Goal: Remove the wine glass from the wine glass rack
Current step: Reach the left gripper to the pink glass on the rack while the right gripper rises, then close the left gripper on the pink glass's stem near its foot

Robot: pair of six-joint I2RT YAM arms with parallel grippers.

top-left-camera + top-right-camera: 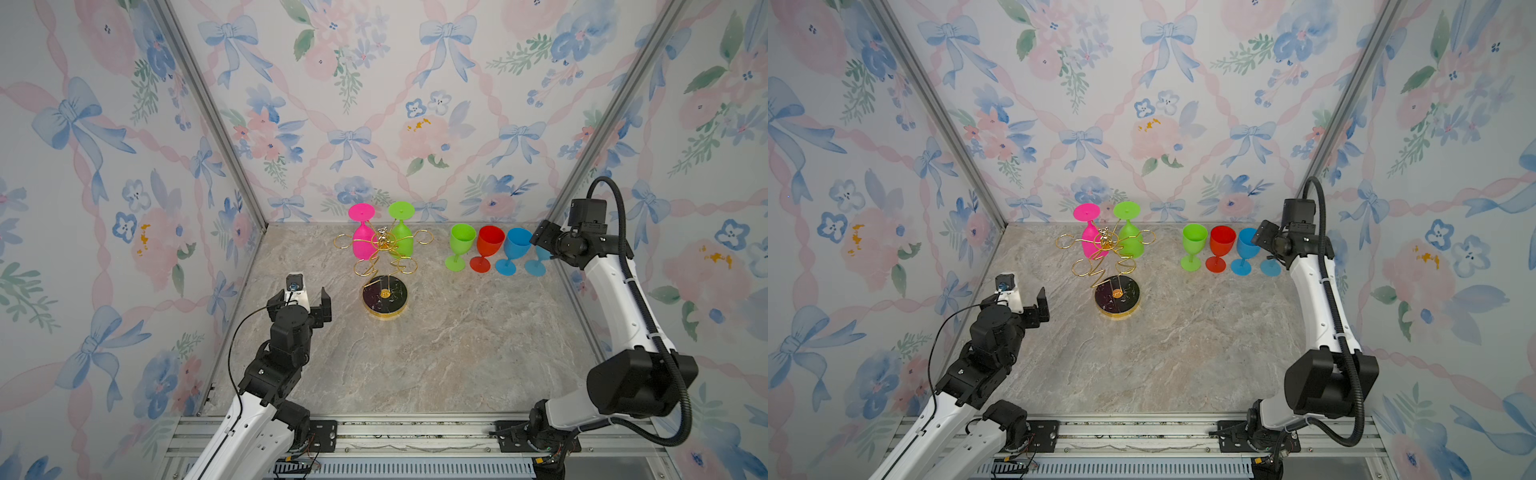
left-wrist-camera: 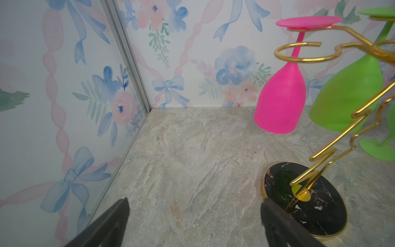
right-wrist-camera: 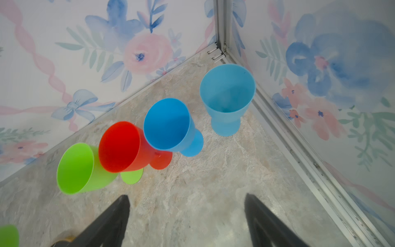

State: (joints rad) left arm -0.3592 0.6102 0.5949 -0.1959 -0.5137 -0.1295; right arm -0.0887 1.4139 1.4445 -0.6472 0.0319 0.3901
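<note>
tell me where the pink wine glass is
In both top views the pink wine glass hangs upside down on the far left side of the wine glass rack, beside the hanging green glass, near the back wall.

Nothing readable is showing in any view: no lettering, label, brand mark, number or sign is appearing on the wine glass rack [image 1: 384,297], nor on anything standing around it.

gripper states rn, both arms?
Left gripper: open, holding nothing.
Right gripper: open, holding nothing.
</note>
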